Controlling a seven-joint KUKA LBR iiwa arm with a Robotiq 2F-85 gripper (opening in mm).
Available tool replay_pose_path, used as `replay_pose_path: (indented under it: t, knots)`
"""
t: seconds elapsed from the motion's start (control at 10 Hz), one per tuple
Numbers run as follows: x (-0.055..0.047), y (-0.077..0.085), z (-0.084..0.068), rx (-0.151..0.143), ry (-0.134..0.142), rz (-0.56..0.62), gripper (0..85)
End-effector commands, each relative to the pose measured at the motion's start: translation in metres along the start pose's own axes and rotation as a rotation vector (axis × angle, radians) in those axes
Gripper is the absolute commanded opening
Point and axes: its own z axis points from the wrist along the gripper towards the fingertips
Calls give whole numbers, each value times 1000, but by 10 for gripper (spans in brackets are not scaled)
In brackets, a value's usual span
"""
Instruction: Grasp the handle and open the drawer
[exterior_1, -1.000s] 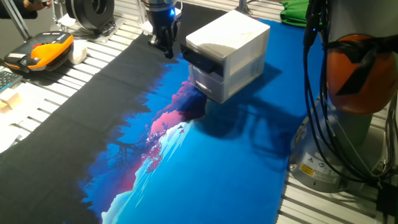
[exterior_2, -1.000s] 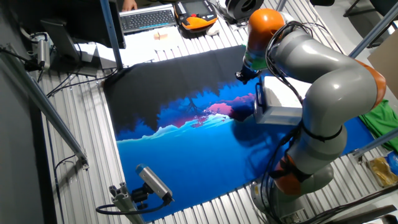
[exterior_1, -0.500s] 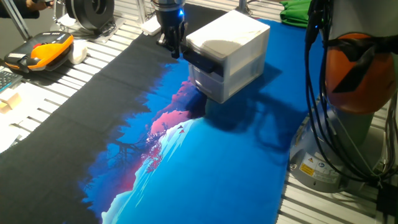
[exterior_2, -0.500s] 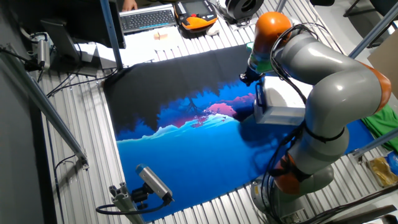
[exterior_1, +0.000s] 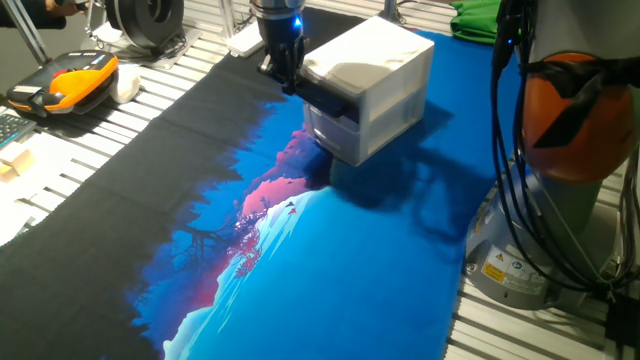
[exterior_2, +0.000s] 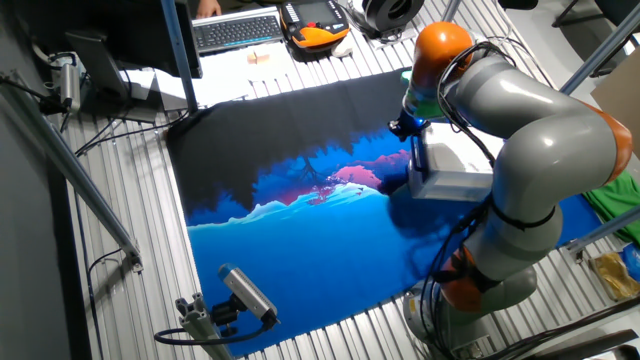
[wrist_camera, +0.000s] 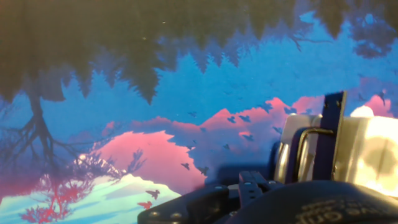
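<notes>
White cabinet (exterior_1: 375, 85) stood on blue-and-black printed mat (exterior_1: 300, 250). Top drawer (exterior_1: 322, 92) sat at cabinet's front, black handle (exterior_1: 318, 95) across its face. My gripper (exterior_1: 287, 78) hung at handle's far end, just beside cabinet's top front corner. Fingers lost against black bar; could not tell whether spread or clamped. Hand view showed handle (wrist_camera: 329, 140) edge-on.

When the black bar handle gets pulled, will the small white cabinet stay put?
The small white box cabinet looks light and sits loose on the printed blue cloth mat, so it may slide. The slim black bar handle seems rigid, likely not flexing.
</notes>
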Motion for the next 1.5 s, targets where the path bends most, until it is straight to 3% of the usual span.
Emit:
replay_pose_path:
  t: [0.0,0.3,0.6,0.7,1.0,1.4]
  knots:
    - [1,-1,0,-1,2,26,0]
    - [3,-6,0,0,38,108,0]
    - [4,-15,2,12,32,111,0]
    - [3,-17,3,3,34,111,0]
    - [1,-21,4,28,4,63,0]
    - [0,-21,5,35,6,90,0]
